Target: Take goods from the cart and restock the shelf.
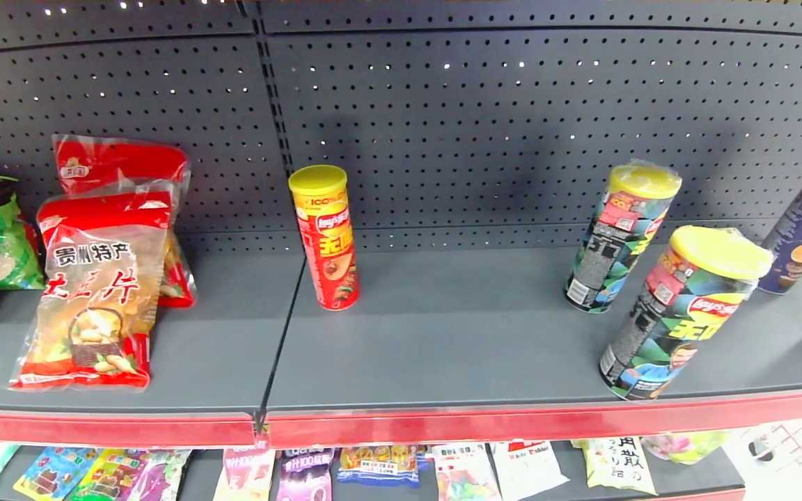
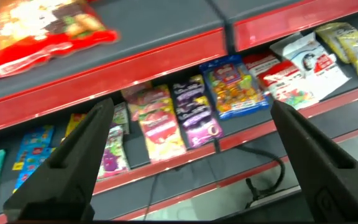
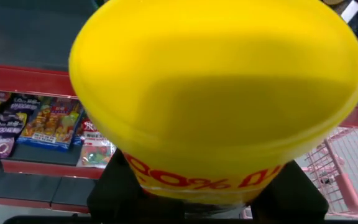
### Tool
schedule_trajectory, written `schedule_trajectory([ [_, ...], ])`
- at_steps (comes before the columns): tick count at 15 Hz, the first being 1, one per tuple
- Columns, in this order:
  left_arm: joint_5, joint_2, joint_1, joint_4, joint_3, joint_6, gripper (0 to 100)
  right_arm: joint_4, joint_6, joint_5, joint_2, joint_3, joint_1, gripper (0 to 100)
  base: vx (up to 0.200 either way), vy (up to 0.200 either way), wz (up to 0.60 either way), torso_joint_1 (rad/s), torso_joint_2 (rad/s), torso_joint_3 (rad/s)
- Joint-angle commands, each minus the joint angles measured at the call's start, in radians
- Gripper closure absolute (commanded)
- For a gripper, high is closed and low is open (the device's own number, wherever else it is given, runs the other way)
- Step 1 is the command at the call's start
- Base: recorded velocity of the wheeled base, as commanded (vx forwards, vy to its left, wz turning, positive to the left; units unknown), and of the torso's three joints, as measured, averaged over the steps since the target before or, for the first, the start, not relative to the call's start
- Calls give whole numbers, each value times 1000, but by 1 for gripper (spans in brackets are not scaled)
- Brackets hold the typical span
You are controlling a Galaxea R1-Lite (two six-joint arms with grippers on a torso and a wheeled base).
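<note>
The right end effector [image 3: 201,190] clamps a yellow-lidded chip can [image 3: 216,81] in front of the shelf [image 1: 443,334], with the cart [image 3: 353,168] nearby. The left end effector [image 2: 188,118] is spread wide and empty. A low approach could clip the shelf's red lip. A careless placement could topple the edge-standing can [image 1: 679,313]. Red lettering rings the held can's rim.

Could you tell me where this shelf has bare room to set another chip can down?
The widest bare patch lies between the red can and the green cans, from back to front. A narrower strip separates the red can from the snack bags. Both ends are crowded.
</note>
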Motion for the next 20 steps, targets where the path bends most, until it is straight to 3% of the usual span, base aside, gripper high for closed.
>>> schedule_trajectory([
  [1,-1,1,0,0,0,0,0,0,-1,0,2,0,0,100,0,200,0,2,-2,2],
  [3,-1,0,0,0,0,0,0,0,-1,0,2,0,0,100,0,200,0,10,2,5],
  [9,9,1,0,0,-1,-2,0,2,-2,18,-12,0,3,100,0,0,0,0,0,0],
  [10,17,3,0,0,-1,-2,0,2,-2,63,-19,3,3,100,0,0,0,0,0,0],
  [11,5,21,-11,-35,-17,11,0,2,-4,175,-15,-3,9,100,0,0,0,0,0,0],
  [12,-34,115,-38,-104,-72,9,0,0,-5,230,22,-15,9,100,0,0,0,0,0,0],
  [14,-167,429,-74,-238,-224,-2,0,-1,-16,287,110,-49,9,100,0,0,0,0,0,0],
  [15,-224,566,-78,-282,-245,14,0,-10,-25,288,149,-54,9,100,0,0,0,0,0,0],
  [17,-307,816,-118,-388,-256,107,0,-12,-33,288,202,-92,11,100,0,0,0,0,0,0],
  [18,-328,939,-141,-451,-305,115,0,-12,-33,288,220,-106,11,100,0,0,0,0,0,0],
  [20,-394,1150,-175,-488,-432,107,0,-12,-33,288,223,-109,11,100,0,0,0,0,0,0],
])
